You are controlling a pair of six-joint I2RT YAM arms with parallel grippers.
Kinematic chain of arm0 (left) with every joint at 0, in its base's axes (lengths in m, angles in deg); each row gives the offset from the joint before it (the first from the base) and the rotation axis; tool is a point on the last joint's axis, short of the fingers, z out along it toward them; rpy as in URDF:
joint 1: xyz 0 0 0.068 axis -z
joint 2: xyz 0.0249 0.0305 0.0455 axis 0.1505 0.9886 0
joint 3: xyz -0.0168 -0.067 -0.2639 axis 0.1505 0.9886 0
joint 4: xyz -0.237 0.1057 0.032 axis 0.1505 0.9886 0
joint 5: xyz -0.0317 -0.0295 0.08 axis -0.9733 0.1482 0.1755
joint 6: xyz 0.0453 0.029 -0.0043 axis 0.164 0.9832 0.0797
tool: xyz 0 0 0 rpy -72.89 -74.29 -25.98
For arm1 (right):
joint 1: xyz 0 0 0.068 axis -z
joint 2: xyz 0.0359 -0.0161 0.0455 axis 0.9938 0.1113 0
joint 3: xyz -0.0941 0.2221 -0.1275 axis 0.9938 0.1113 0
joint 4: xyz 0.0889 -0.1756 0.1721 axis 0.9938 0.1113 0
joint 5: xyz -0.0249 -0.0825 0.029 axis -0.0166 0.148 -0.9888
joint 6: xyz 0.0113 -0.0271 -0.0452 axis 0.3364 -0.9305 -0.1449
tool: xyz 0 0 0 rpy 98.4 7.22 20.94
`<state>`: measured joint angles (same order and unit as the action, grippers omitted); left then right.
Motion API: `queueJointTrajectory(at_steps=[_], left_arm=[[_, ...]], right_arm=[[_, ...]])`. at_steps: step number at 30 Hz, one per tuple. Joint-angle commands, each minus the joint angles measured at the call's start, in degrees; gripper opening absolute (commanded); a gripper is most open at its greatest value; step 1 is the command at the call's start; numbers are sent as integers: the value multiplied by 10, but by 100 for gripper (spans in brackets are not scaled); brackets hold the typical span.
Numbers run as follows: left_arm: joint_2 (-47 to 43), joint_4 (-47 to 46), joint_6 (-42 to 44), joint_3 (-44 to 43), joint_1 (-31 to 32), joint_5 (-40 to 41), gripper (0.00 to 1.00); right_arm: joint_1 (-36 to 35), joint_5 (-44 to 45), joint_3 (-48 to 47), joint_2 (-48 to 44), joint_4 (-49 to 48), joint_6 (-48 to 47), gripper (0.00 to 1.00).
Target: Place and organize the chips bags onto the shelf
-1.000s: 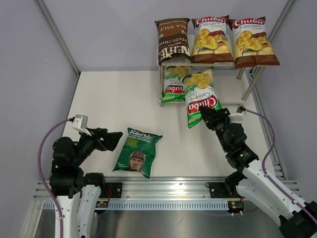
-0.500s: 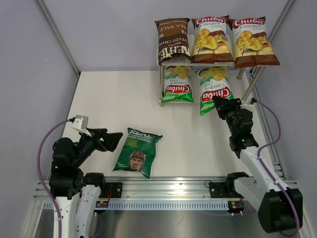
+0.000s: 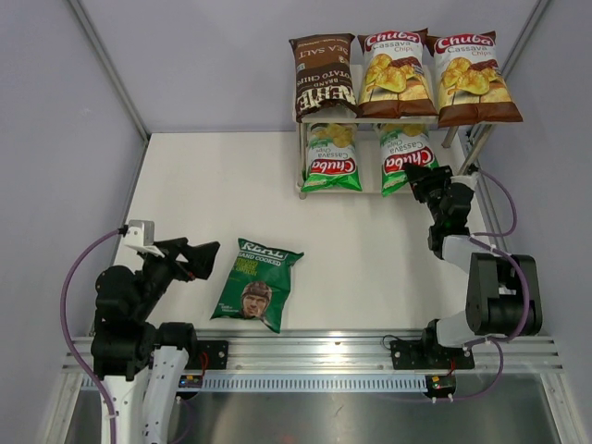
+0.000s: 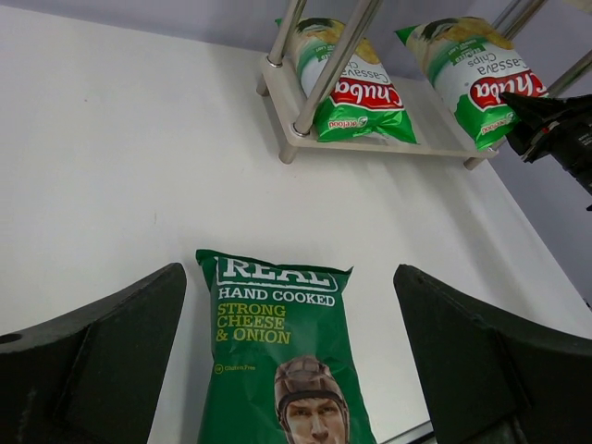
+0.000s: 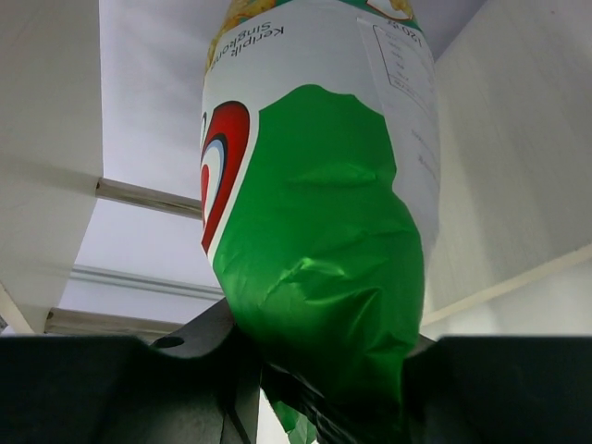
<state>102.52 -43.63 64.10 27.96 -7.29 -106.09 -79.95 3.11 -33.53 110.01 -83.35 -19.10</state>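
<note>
Right end effector (image 3: 416, 174) forward; half-open around bag (image 3: 403, 152)

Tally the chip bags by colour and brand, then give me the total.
Brown-and-white Chuba bags: 2
Green-and-white Chuba bags: 2
Dark green REAL bag: 1
Dark brown Kettle bag: 1
Total: 6

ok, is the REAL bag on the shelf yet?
No, the REAL bag lies flat on the table ahead of the open left gripper, apart from the shelf.
</note>
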Motion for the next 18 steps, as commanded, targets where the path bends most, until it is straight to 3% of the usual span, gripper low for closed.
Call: queueJointTrajectory(at_steps=[1, 18], left_arm=[[-15, -37, 1, 8, 2, 7, 99], [-23, -46, -2, 15, 3, -17, 99]], right_arm=[[0, -28, -34, 46, -159, -12, 11], [-13, 52, -4, 300, -381, 80, 14]])
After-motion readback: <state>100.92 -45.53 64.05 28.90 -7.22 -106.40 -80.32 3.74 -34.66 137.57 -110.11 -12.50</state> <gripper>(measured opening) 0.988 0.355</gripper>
